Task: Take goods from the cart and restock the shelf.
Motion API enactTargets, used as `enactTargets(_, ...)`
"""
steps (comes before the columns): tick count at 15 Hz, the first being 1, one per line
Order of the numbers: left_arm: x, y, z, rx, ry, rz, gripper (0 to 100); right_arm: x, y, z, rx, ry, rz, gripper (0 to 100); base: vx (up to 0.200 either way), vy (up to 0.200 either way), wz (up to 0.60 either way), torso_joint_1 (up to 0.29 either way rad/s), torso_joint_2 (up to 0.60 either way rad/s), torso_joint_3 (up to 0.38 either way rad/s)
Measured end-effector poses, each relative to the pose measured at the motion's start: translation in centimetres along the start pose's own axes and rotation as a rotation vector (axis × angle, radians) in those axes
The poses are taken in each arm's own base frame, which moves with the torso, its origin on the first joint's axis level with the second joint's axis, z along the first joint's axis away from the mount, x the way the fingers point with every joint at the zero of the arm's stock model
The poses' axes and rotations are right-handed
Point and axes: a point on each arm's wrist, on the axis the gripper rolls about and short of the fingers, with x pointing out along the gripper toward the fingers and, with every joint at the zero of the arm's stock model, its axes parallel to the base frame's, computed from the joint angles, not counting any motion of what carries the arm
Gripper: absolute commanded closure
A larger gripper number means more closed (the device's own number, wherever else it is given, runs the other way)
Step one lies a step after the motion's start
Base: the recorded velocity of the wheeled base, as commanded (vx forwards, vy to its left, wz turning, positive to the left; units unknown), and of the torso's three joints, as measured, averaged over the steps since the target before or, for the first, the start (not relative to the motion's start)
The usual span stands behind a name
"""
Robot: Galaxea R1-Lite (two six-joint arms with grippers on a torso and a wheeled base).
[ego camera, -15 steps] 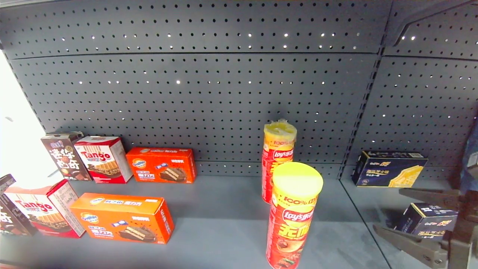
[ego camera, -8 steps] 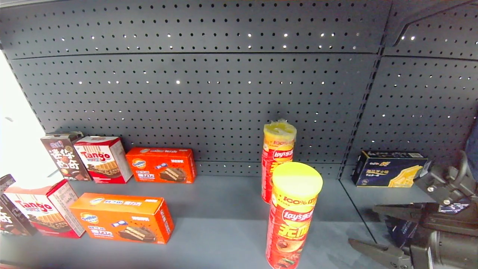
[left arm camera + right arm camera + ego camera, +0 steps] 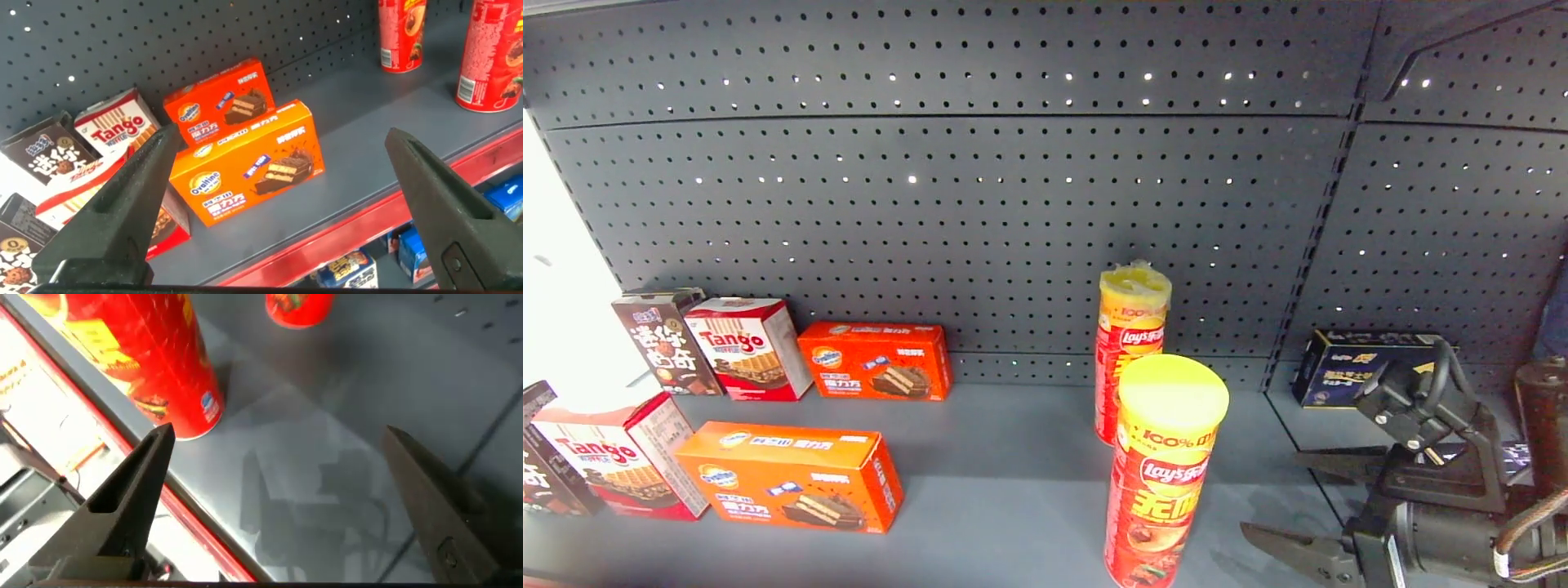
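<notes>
On the grey shelf (image 3: 1013, 457) stand two red chip cans with yellow lids, one in front (image 3: 1168, 469) and one behind it (image 3: 1131, 343). My right gripper (image 3: 1272, 495) hangs open just right of the front can, with nothing between its fingers. The right wrist view has that front can (image 3: 139, 351) beside the open right gripper (image 3: 279, 431), over bare shelf (image 3: 343, 457). My left gripper (image 3: 282, 137) is open in front of the shelf, facing two orange cake boxes (image 3: 253, 163). A dark blue box (image 3: 1339, 367) lies at the back right.
Two orange cake boxes (image 3: 792, 478) (image 3: 876, 361) and wafer boxes (image 3: 747, 347) (image 3: 613, 457) fill the shelf's left side. A perforated back panel (image 3: 980, 212) closes the rear. Open shelf lies between the orange boxes and the cans. The red shelf edge (image 3: 327, 237) has blue packs (image 3: 351, 269) below it.
My right gripper, open throughout, has moved left from the dark blue boxes toward the front can. The arm now covers the nearer blue box.
</notes>
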Motion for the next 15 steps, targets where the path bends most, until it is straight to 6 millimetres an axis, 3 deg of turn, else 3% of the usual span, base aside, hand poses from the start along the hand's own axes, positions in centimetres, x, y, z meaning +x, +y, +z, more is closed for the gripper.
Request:
enactTargets(8, 0.1, 0.0, 0.0, 0.003, 0.007, -0.001, 0, 3.3, -0.2, 0.5, -0.01, 0.013, -0.01, 0, 0.0, 0.0, 0.0, 0.0, 0.0, 0.0)
enactTargets(15, 0.2, -0.1, -0.2, 0.003, 0.013, -0.003, 0, 4.4, 0.3, 0.5, -0.02, 0.039, 0.012, 0, 0.0, 0.0, 0.0, 0.0, 0.0, 0.0)
